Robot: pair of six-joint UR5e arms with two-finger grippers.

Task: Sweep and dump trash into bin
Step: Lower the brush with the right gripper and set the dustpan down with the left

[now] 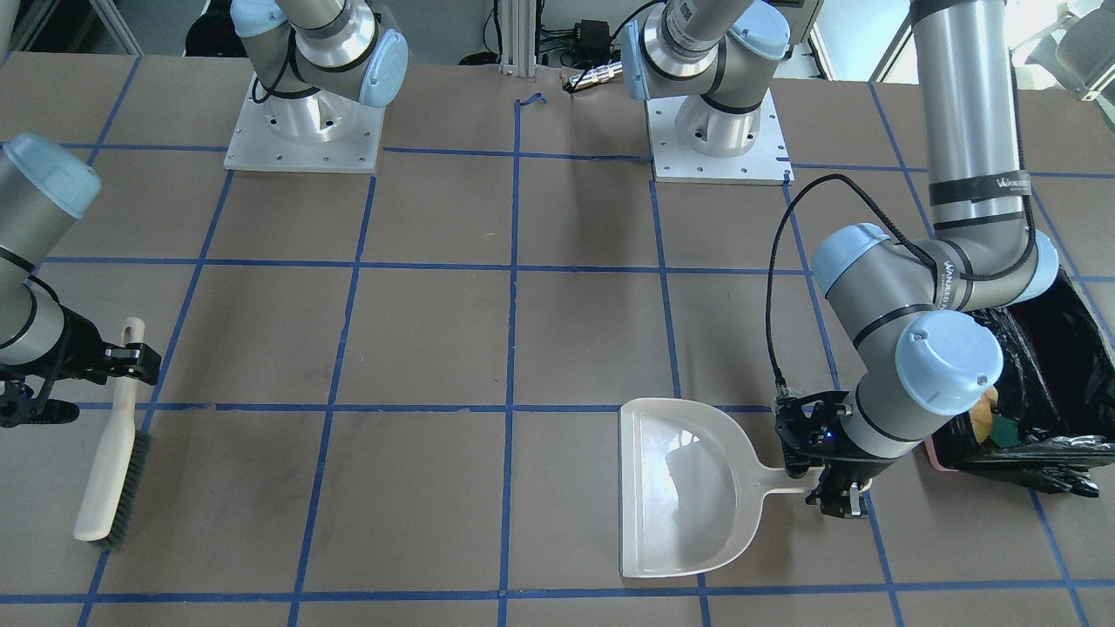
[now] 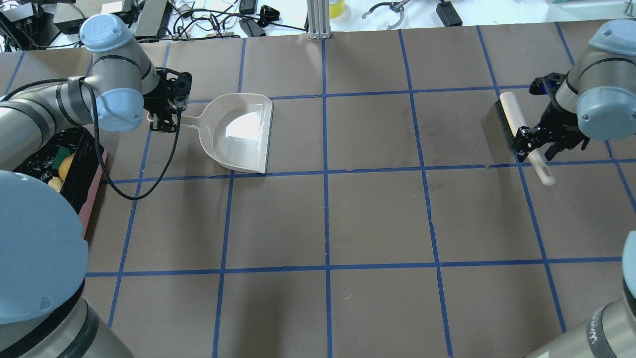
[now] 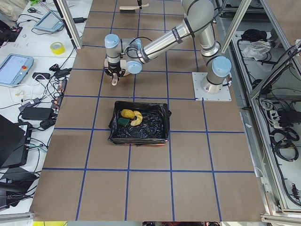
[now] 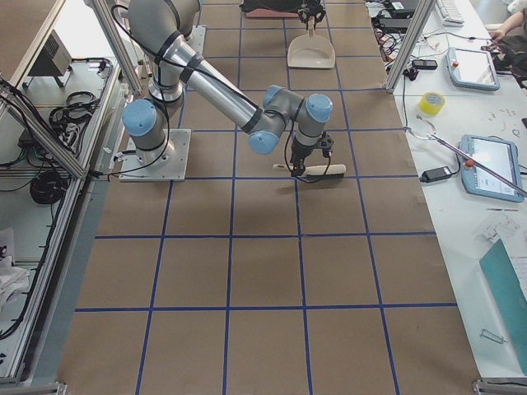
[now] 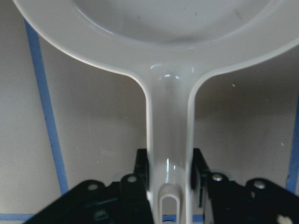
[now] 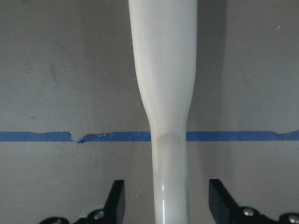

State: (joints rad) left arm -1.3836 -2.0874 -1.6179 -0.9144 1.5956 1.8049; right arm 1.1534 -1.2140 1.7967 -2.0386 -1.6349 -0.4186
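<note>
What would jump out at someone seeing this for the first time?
The trash lies in the black-lined bin beside the left arm. The empty dustpan sits flat, its handle clamped in the left gripper; the open right gripper straddles the handle of the brush.

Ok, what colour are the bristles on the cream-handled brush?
Dark grey bristles; clearest in the front-facing view.

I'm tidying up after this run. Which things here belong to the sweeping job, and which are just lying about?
Job: dustpan, gripped by the left gripper; brush, at the open right gripper; bin; trash inside it.
Lying about: tape roll, tablet, cables.
</note>
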